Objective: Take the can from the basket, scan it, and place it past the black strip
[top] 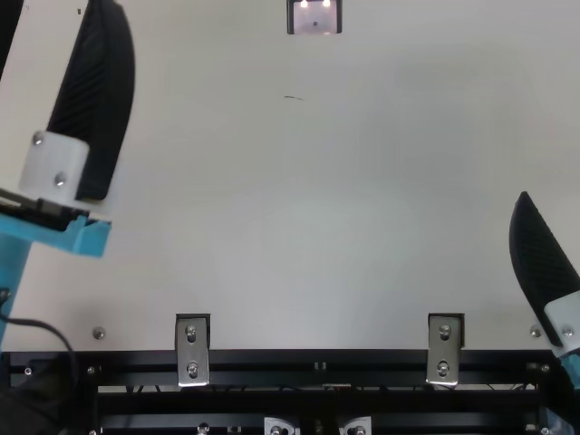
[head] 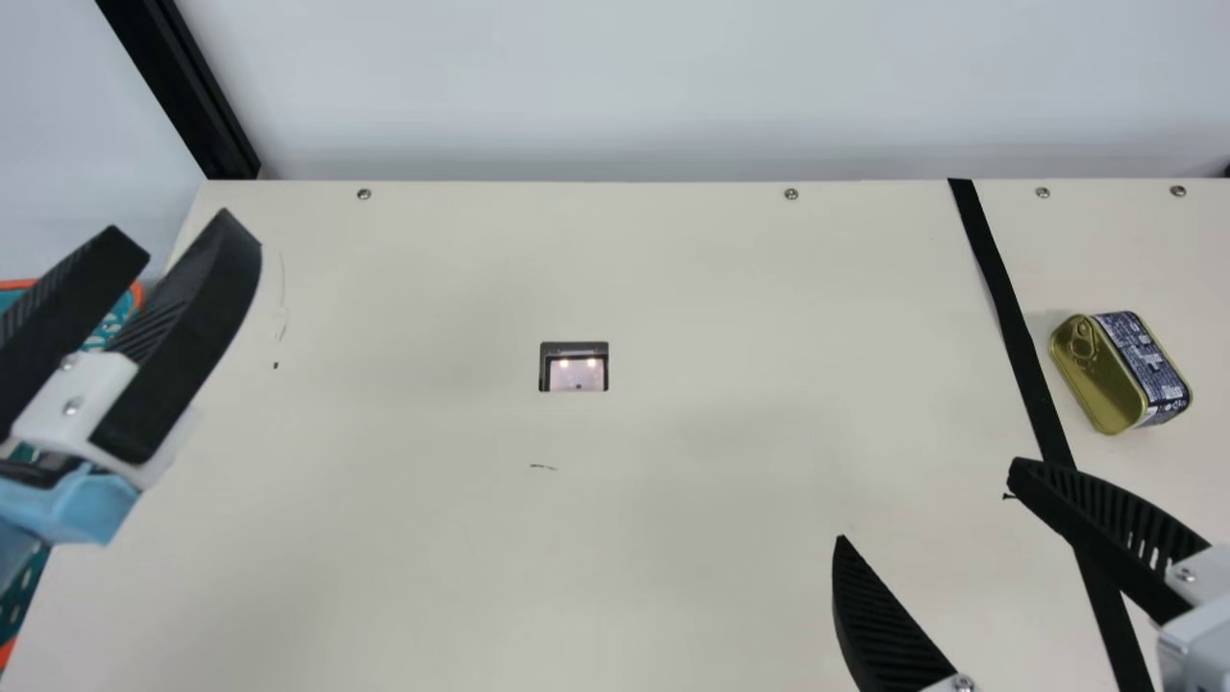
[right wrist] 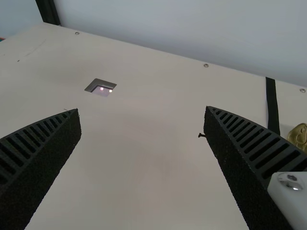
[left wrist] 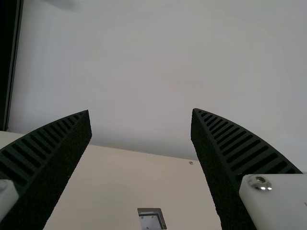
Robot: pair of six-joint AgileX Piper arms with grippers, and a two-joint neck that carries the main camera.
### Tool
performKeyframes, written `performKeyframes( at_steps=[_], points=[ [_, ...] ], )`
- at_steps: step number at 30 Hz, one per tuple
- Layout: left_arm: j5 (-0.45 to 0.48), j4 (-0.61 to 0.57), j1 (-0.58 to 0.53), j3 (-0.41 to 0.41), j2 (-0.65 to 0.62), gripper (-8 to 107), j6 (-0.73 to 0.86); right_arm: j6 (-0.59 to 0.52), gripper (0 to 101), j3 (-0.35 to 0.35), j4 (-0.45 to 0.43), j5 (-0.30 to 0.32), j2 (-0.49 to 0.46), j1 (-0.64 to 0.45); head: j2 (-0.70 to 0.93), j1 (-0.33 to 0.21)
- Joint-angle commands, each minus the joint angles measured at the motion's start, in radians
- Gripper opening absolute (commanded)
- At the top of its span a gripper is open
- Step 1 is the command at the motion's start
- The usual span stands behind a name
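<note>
Resting on the tabletop (head: pixel 673 538) past the black strip (head: pixel 1026 375), the gold can (head: pixel 1105 380) with a dark blue label is at the right of the main view. At the left edge, the teal basket (head: pixel 19 284) with an orange rim is partly hidden behind the left gripper (head: pixel 168 226); its contents can't be made out. Both grippers are open and empty. The can lies above the right gripper (head: pixel 927 500) in the frame, apart from its fingers.
</note>
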Motion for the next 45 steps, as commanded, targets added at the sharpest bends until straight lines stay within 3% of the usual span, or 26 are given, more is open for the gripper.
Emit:
performKeyframes(
  at_steps=[1,23,35,44,45],
  points=[
    [0.019,0.012,0.014,0.009,-0.026,90,-0.016,0.000,101,0.000,0.000,0.000,0.000,0.000,0.009,0.001],
    [0.145,0.058,0.166,0.177,-0.317,90,-0.104,0.000,101,0.000,0.000,0.000,0.000,0.000,0.009,0.001],
    [0.262,0.096,0.341,0.284,-0.531,90,-0.124,0.000,101,0.000,0.000,0.000,0.000,0.000,0.009,0.001],
    [0.391,0.195,0.506,0.347,-0.717,90,-0.102,0.000,101,0.000,0.000,0.000,0.000,0.000,0.009,0.001],
    [0.367,0.179,0.474,0.344,-0.674,90,-0.102,0.000,101,0.000,0.000,0.000,0.000,0.000,0.009,0.001]
  ],
)
